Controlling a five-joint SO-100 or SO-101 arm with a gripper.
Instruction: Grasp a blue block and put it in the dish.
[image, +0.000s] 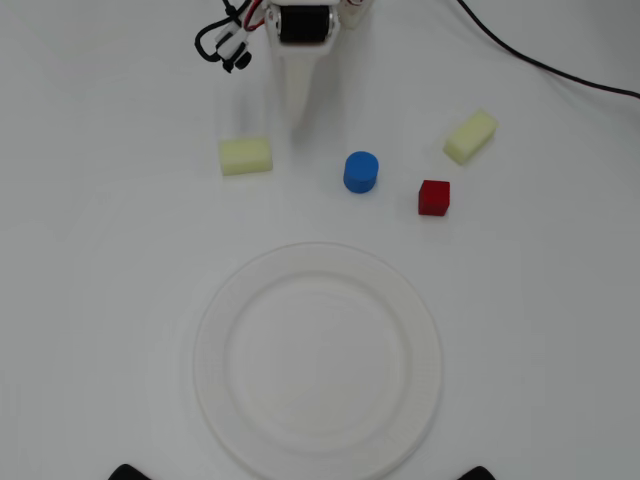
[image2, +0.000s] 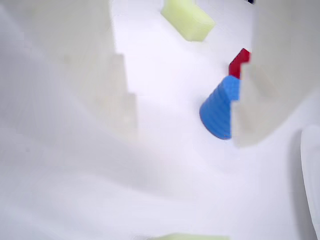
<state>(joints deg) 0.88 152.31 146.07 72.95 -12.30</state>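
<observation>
Blocks lie scattered across the white tabletop (image: 90, 300), and we read them from left to right in the overhead view: first a pale yellow block (image: 246, 155), then the blue block (image: 361, 172) near the middle, then the red cube (image: 434, 197) just to its right, and last a second yellow block (image: 470, 136), tilted, up and to the right. None of them touch. Below them sits the dish (image: 212, 350), wide and round, with nothing on it; the blue block rests on the tabletop above its upper rim, clearly apart from it. At the top of that view the arm comes in, and the gripper (image: 298, 122) points down toward the space between the left yellow block and the blue block, touching neither. In the wrist view we see the gripper (image2: 182, 135) with a wide gap between its two pale fingers (image2: 95, 80), holding nothing. Through that gap, toward the right, the blue block (image2: 218, 115) shows partly behind the right finger, with the red cube (image2: 238, 62) beyond it and a yellow block (image2: 187, 19) farther up. A black cable (image: 540, 62) crosses the top right corner in the overhead view.
</observation>
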